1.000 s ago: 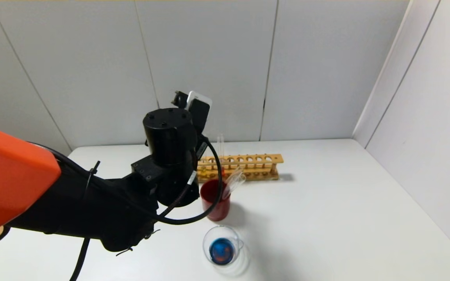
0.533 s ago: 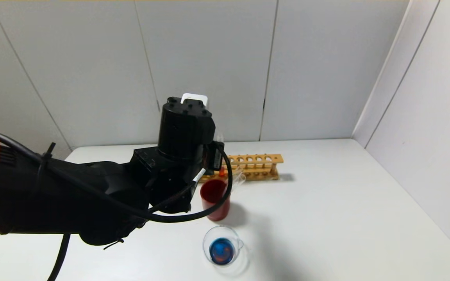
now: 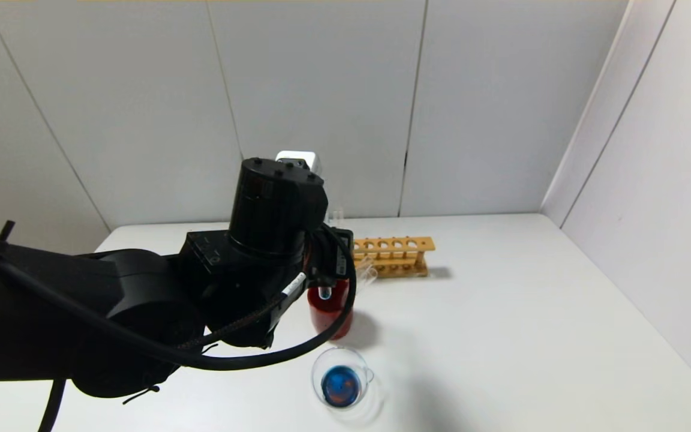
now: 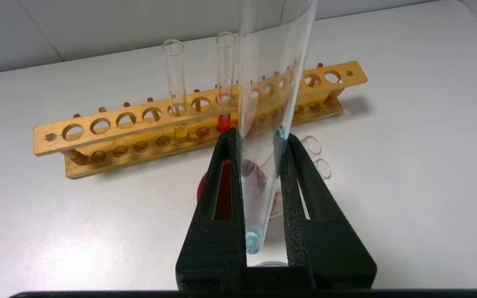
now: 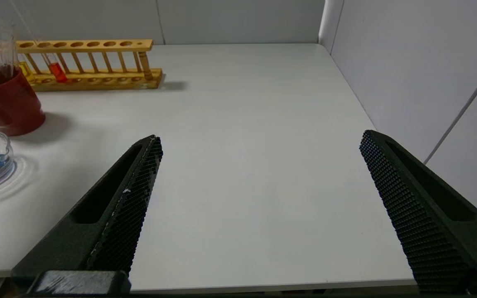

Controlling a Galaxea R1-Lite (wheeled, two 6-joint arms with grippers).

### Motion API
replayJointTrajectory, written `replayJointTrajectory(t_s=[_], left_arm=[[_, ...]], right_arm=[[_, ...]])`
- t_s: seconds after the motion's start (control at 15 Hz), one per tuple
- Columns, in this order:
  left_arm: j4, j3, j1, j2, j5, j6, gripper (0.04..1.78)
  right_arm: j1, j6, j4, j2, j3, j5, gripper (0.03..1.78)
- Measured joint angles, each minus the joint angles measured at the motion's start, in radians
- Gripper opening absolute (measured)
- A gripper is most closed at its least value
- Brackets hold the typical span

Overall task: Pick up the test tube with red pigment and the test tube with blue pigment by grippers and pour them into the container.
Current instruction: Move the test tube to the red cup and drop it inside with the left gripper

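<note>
left gripper (image 4: 263,194): clamped on blue tube (image 4: 269,124), upright over beaker, only a trace of blue left | beaker (image 3: 342,378): near front edge, holds blue liquid, blue pour apparently done | red tube (image 4: 225,82): in rack (image 4: 197,120), unpoured | right gripper (image 5: 259,207): wide, idle aside

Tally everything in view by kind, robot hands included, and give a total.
Test tubes: 5 (blue-tinged tube held in the left hand, yellow tube and red tube in the rack, two more tubes in the red cup)
Rack: 1
Red cup: 1
Glass beaker: 1
Robot hands: 2 (right hand open, idle)
Total: 10
</note>
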Motion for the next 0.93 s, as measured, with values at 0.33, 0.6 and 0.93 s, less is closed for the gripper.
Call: replayJointTrajectory(t_s=[0.33,0.6,0.93], left_arm=[[-0.067,0.004,0.011,0.042,-0.001,0.004,0.3],[-0.07,0.0,0.047,0.077,-0.007,0.004,0.3],[-0.117,-0.003,0.064,0.132,-0.012,0.005,0.3]], right_arm=[[0.0,0.0,0.0,0.0,0.0,0.0,1.74],[0.0,0.0,0.0,0.0,0.0,-0.001,1.74],[0.0,0.0,0.0,0.0,0.0,0.0,1.74]])
